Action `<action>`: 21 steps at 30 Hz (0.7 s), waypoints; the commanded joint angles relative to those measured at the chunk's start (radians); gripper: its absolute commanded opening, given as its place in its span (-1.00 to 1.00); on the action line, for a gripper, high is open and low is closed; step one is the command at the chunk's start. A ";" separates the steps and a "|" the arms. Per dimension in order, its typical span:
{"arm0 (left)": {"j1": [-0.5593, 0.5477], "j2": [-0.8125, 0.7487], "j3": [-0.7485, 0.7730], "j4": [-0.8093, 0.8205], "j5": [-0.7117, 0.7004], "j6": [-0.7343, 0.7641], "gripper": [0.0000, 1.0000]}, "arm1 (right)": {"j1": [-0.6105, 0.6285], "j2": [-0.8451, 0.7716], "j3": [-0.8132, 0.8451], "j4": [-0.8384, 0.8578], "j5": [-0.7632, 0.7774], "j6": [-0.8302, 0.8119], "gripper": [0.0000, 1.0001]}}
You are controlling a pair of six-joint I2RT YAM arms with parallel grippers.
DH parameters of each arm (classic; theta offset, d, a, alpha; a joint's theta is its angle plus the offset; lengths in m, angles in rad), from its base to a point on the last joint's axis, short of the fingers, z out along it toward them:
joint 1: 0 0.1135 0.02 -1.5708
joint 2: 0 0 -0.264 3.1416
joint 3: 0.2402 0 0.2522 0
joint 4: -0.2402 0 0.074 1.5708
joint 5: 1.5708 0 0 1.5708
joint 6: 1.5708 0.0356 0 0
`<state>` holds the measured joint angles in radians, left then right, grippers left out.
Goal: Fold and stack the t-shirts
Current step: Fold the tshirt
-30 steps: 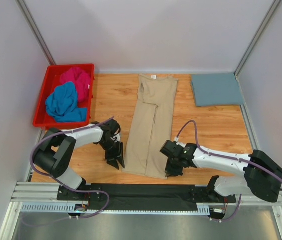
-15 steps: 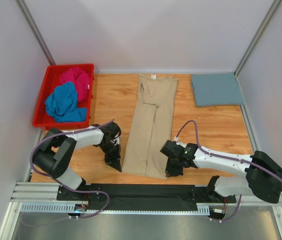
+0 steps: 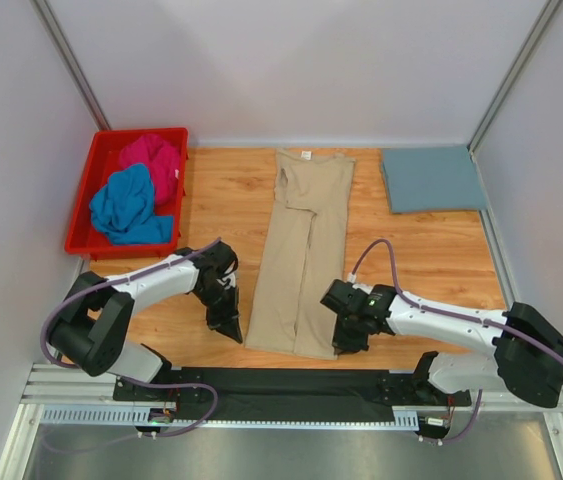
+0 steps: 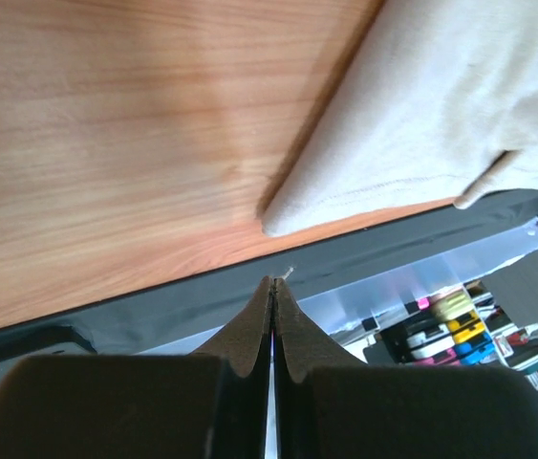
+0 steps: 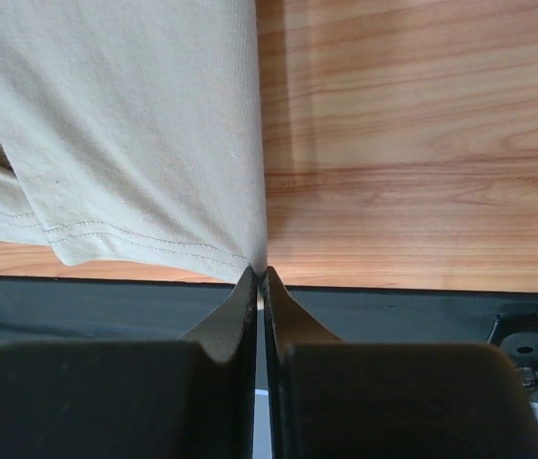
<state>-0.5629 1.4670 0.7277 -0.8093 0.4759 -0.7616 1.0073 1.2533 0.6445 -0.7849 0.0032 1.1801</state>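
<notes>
1. Top external, far left: red bin [image 3: 79, 222] holding crumpled magenta t-shirt [image 3: 151, 158] and bright blue t-shirt [image 3: 126, 205].
2. Near left: left gripper [image 3: 228, 328] pressed fully together, gripping nothing, just beside near left corner of beige t-shirt [image 3: 301, 250].
3. Centre: beige t-shirt spread as a long strip on table [image 3: 431, 255], near to far.
4. Near right: right gripper [image 3: 347, 345] clamped tight, pinching that strip's near right corner.
5. Far right: grey-blue t-shirt [image 3: 433, 178], folded flat.

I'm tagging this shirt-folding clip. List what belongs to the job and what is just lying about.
Belongs to the job:
- beige shirt, spread on the table
- grey-blue shirt, folded
- magenta shirt, in the bin
- blue shirt, in the bin

Just lying about:
- red bin, though it holds two of the shirts
</notes>
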 commanded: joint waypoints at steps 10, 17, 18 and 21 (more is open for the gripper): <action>-0.006 -0.019 0.044 -0.054 0.056 0.008 -0.97 | 0.007 -0.031 0.069 -0.065 0.023 -0.017 -0.99; -0.028 -0.056 0.015 0.028 0.095 -0.005 -0.22 | 0.004 -0.008 0.061 -0.045 0.012 -0.017 -0.99; -0.038 -0.051 0.009 0.039 0.096 -0.013 -0.21 | 0.004 -0.008 0.061 -0.042 0.011 -0.016 -0.99; -0.051 -0.017 -0.014 0.123 0.099 -0.013 -0.21 | 0.007 0.001 0.060 -0.033 0.012 -0.016 -0.99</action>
<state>-0.5983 1.4403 0.7284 -0.7723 0.5426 -0.7586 1.0073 1.2427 0.6838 -0.8322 0.0074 1.1721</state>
